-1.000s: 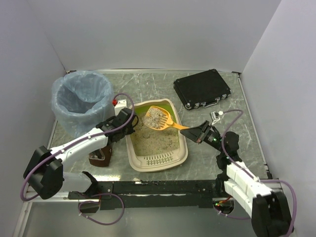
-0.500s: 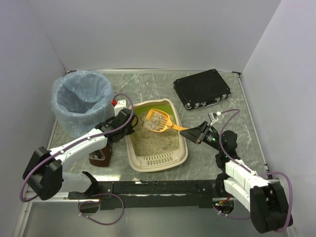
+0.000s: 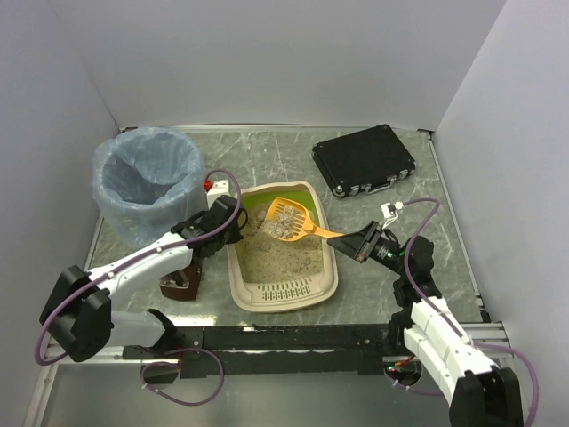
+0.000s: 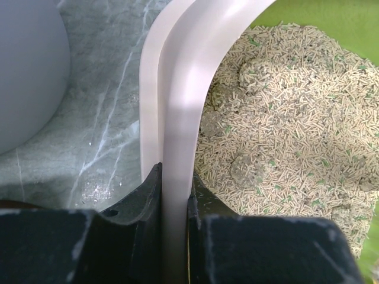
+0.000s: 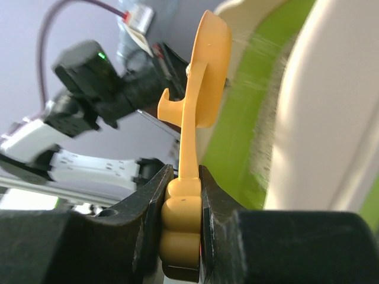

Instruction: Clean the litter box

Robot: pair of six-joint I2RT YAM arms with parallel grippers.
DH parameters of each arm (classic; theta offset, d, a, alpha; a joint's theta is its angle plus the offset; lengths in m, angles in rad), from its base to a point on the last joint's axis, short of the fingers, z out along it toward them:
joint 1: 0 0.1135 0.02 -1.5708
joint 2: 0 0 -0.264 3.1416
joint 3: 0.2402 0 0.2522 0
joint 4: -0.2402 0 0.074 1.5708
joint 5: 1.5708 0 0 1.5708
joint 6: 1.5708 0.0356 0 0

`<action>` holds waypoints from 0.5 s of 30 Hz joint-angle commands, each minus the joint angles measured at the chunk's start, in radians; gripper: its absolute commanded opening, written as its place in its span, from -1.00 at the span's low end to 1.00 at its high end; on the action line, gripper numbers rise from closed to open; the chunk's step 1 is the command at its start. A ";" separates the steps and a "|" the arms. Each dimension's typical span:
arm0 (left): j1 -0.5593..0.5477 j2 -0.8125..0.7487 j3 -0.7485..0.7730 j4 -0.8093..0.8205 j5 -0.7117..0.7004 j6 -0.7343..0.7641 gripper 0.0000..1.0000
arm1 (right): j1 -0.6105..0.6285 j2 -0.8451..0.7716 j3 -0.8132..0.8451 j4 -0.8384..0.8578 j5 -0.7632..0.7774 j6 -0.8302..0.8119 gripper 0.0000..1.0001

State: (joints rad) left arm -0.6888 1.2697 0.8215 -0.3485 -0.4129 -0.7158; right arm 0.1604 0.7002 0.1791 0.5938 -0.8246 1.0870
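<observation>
The beige litter box [image 3: 327, 281] with a lime-green inner wall and sandy litter sits mid-table. My left gripper [image 3: 229, 228] is shut on its left rim [image 4: 177, 148]; pellets and clumps [image 4: 284, 136] lie to the right of the rim. My right gripper [image 3: 354, 242] is shut on the handle of an orange slotted scoop [image 3: 286, 218], which hangs above the box's far end with litter in it. In the right wrist view the scoop [image 5: 201, 89] stands on edge, its handle between my fingers [image 5: 148, 207], with the box's rim [image 5: 320, 118] to the right.
A round bin with a blue bag [image 3: 147, 178] stands at the far left, its wall in the left wrist view [image 4: 23, 65]. A black case [image 3: 363, 160] lies at the far right. A brown object [image 3: 180, 283] sits left of the box.
The scoop has stayed nearly still over the box, shedding litter. My right arm barely moved. The left gripper stays on the rim.
</observation>
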 commanded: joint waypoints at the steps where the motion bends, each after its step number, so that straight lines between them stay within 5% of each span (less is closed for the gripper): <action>1: -0.005 -0.059 0.031 0.292 0.118 -0.099 -0.64 | -0.004 -0.059 0.036 -0.053 0.090 -0.115 -1.00; 3: -0.005 -0.058 0.041 0.284 0.137 -0.091 -0.56 | -0.004 0.049 0.078 0.056 0.050 -0.044 -1.00; 7: -0.005 -0.079 0.035 0.287 0.125 -0.082 -0.09 | -0.009 0.131 -0.001 0.332 -0.062 0.149 -1.00; 13: -0.005 -0.108 0.027 0.270 0.126 -0.071 0.34 | -0.010 0.107 0.025 0.172 -0.014 0.169 -1.00; 15: -0.005 -0.130 0.028 0.260 0.118 -0.065 0.42 | -0.015 0.052 0.077 -0.046 -0.028 0.153 -1.00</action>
State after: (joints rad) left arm -0.6884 1.1805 0.8196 -0.1608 -0.3302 -0.7662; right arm 0.1562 0.8280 0.1516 0.7101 -0.8330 1.2156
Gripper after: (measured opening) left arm 0.675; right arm 0.274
